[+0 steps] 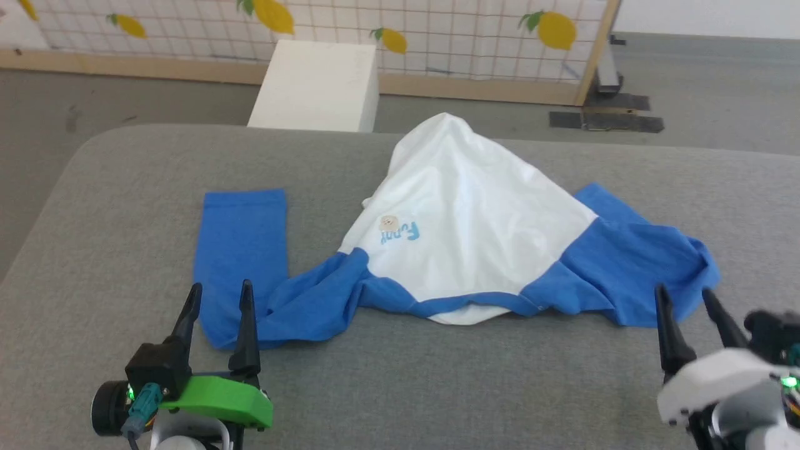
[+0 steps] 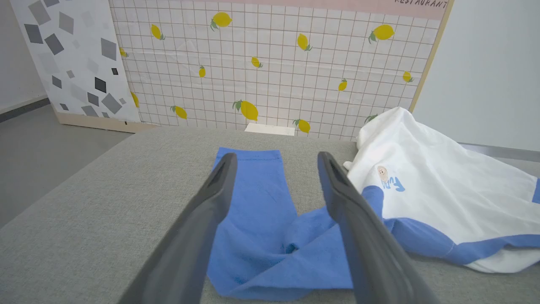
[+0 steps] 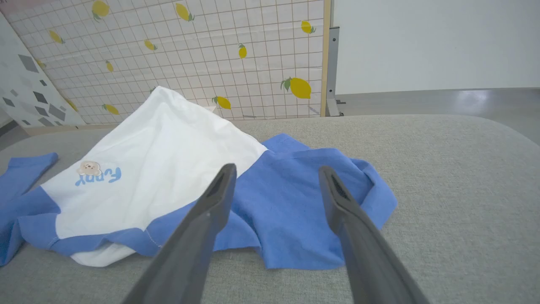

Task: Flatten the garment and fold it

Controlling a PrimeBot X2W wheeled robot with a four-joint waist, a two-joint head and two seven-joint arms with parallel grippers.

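The garment point(image 1: 475, 212) lies on the grey table point(image 1: 125, 187), neck toward me, its white body bunched up into a peak at the far side. Its left blue sleeve point(image 1: 240, 250) is bent sharply at its near end; the right blue sleeve point(image 1: 631, 262) is crumpled. A small bear print with light-blue lettering point(image 1: 398, 229) shows on the white part. My left gripper point(image 1: 220, 294) is open just in front of the left sleeve's near end. My right gripper point(image 1: 686, 297) is open at the near edge of the crumpled right sleeve point(image 3: 295, 202), holding nothing. The left sleeve point(image 2: 257, 202) shows between the left fingers.
A white box point(image 1: 319, 84) stands on the floor beyond the table's far edge. A tiled screen with lemon prints point(image 1: 400, 37) closes the background, with its metal foot point(image 1: 606, 112) at the right. Bare table surface lies to the left and along the front.
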